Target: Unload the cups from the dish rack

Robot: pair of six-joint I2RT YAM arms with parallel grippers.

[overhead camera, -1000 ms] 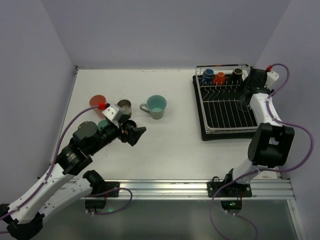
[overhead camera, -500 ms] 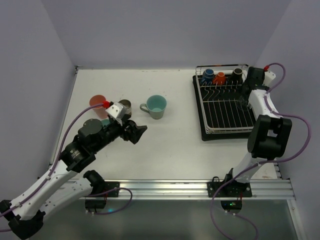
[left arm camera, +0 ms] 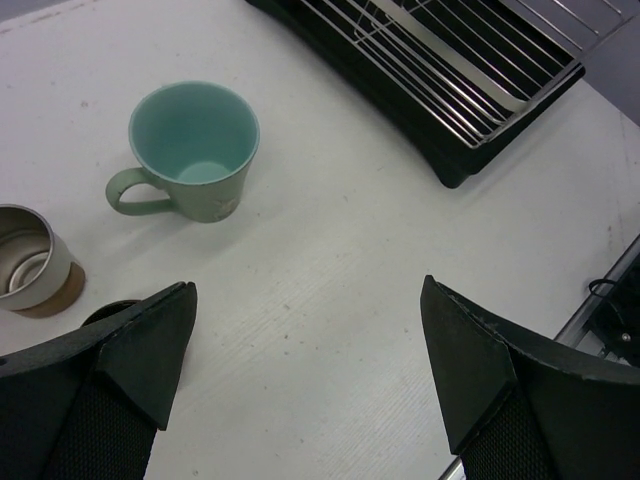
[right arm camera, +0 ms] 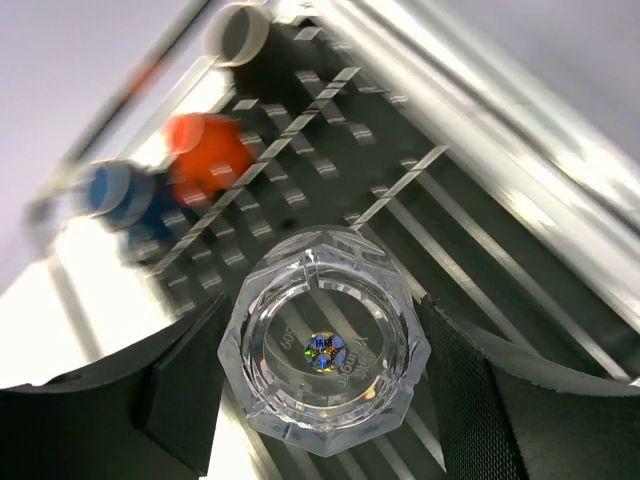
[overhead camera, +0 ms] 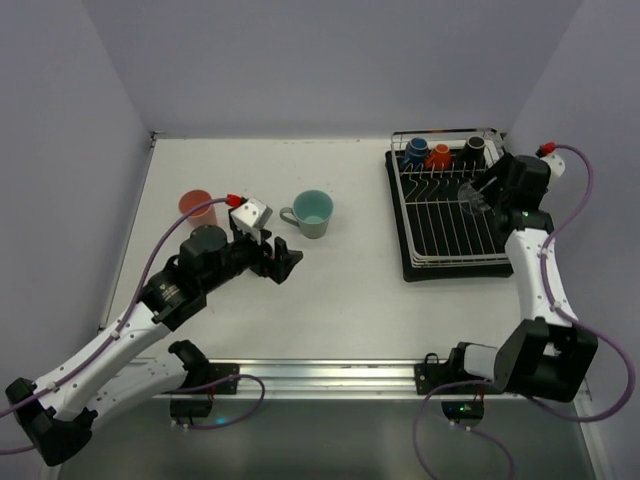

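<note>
My right gripper [right arm camera: 320, 370] is shut on a clear glass cup [right arm camera: 325, 350], one finger on each side, and holds it above the dish rack [right arm camera: 520, 240]. In the top view the glass [overhead camera: 474, 197] hangs over the wire rack [overhead camera: 445, 240] near its right side. A blue cup [overhead camera: 416, 150], an orange cup [overhead camera: 439, 155] and a black cup [overhead camera: 474, 147] stand in the rack's back row. My left gripper [left arm camera: 305, 340] is open above bare table, with nothing between its fingers. A teal mug [left arm camera: 195, 150] stands just beyond it.
A metallic-brown cup [left arm camera: 25, 260] stands left of the teal mug [overhead camera: 312, 212]. A salmon-pink tumbler [overhead camera: 196, 205] is further left, beside my left arm. The rack's black tray [overhead camera: 395, 215] fills the table's right side, close to the right wall.
My right gripper has closed on the clear glass and lifted it off the rack while that arm swung outward to the right. My left gripper moved right, closer to the teal mug.
</note>
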